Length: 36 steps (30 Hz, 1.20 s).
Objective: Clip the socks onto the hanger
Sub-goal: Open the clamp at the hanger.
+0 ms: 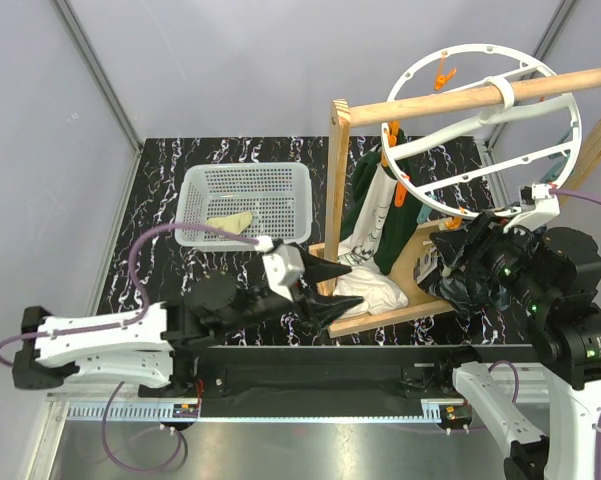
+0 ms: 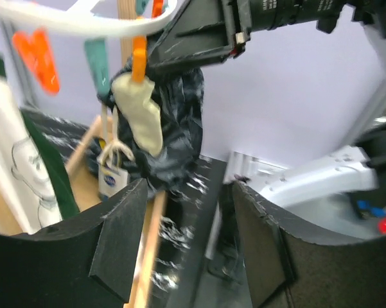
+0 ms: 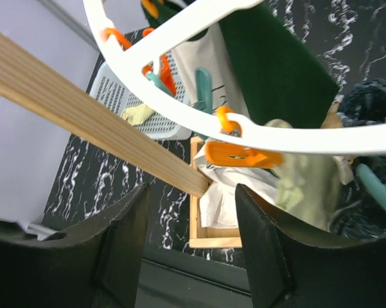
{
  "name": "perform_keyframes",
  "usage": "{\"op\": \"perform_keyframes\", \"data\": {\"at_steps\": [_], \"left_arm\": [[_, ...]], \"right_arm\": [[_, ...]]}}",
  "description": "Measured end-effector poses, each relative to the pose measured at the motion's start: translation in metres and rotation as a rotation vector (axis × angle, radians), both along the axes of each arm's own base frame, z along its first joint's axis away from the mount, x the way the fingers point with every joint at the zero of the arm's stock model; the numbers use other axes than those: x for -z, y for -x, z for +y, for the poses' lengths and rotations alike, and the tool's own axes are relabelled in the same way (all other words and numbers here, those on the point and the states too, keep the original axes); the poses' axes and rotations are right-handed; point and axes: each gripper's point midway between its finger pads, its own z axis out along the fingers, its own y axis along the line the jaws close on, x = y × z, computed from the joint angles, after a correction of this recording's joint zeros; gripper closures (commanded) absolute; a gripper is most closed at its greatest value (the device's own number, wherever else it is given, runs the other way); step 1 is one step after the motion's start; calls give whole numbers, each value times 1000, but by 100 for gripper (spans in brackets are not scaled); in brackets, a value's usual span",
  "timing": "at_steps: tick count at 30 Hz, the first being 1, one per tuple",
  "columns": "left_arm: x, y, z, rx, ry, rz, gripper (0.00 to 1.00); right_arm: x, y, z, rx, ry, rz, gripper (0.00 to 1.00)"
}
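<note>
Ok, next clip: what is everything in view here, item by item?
hanger: one, white ring; hung on wooden rod
wooden rod: one, pale wood; atop wooden stand
pegs: several, orange and teal; on hanger
socks: two, pale yellow; one pegged on hanger, one in basket
basket: one, white; table's far left
garment: one, dark green and white; hanging under rod
white cloth: one; on stand's base
dark bundle: one, black; behind pegged sock
table: one, black marbled
left pincer: open, facing pegged sock
right pincer: open, under hanger

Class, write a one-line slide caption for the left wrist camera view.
A cream sock hangs from an orange peg on the white hanger, framed by the open left gripper.
</note>
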Motion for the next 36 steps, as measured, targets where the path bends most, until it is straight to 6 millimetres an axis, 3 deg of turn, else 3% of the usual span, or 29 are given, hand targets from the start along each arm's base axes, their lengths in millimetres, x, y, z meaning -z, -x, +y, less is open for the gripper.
{"op": "perform_keyframes", "data": {"at_steps": [4, 7, 15, 24, 30, 36], "left_arm": [[-9, -5, -31, -132, -30, -143, 39], [-9, -26, -55, -279, -71, -220, 49], [18, -68, -101, -461, -222, -364, 51], [4, -121, -114, -574, -226, -381, 47], [2, -125, -119, -583, -219, -374, 47], [2, -127, -120, -575, -204, -352, 45]], "right_arm": [[-5, 2, -10, 58, -1, -22, 51], [-6, 2, -14, 86, 0, -24, 52], [-9, 2, -26, 152, 18, -34, 53], [-18, 13, -24, 119, 25, -69, 54], [-21, 24, -1, -20, -15, -81, 54], [-11, 22, 11, -85, -27, -50, 54]]}}
